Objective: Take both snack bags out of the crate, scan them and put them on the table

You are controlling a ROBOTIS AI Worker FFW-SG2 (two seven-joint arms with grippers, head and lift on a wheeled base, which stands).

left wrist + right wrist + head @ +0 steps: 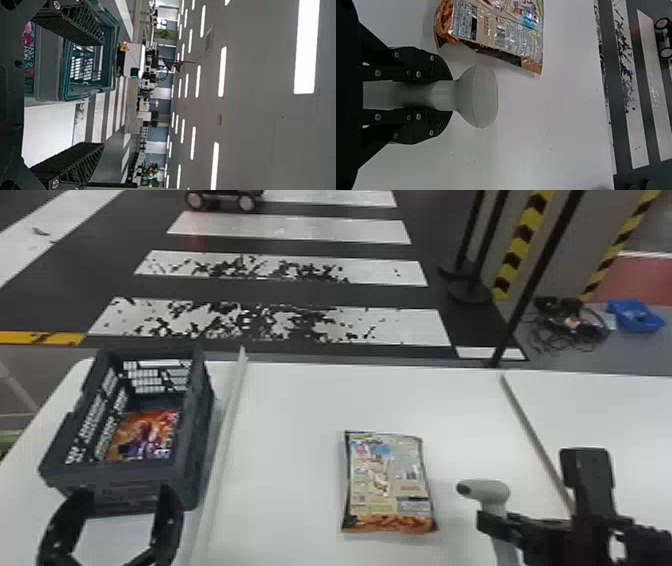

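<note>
Nearest, at the bottom edge of the head view, the left gripper (125, 496) stands with its two fingers spread wide and nothing between them, right at the near end of the dark crate (127, 477); whether the fingertips touch the crate, I cannot tell. Across from it, at the bottom right, the right gripper (502, 524) has its fingers closed on the handle of the pale grey scanner (492, 490), which it holds upright, the head turned toward the middle of the table (295, 490). In the right wrist view the fingers press the handle from both sides, below the rounded head. Just to the left of the scanner and apart from it, one snack bag (390, 485) lies flat on the white table, panels of small print up, its orange-brown end toward the robot. The other snack bag (145, 435), red and orange, lies on the floor of the crate, inside its slotted walls. A raised pale strip (225, 430) runs between the crate and the bag on the table. Past the table's far edge come white stripes (295, 227) on dark floor, then, farther right, tangled cables (570, 325) and a blue tray (635, 315).
</note>
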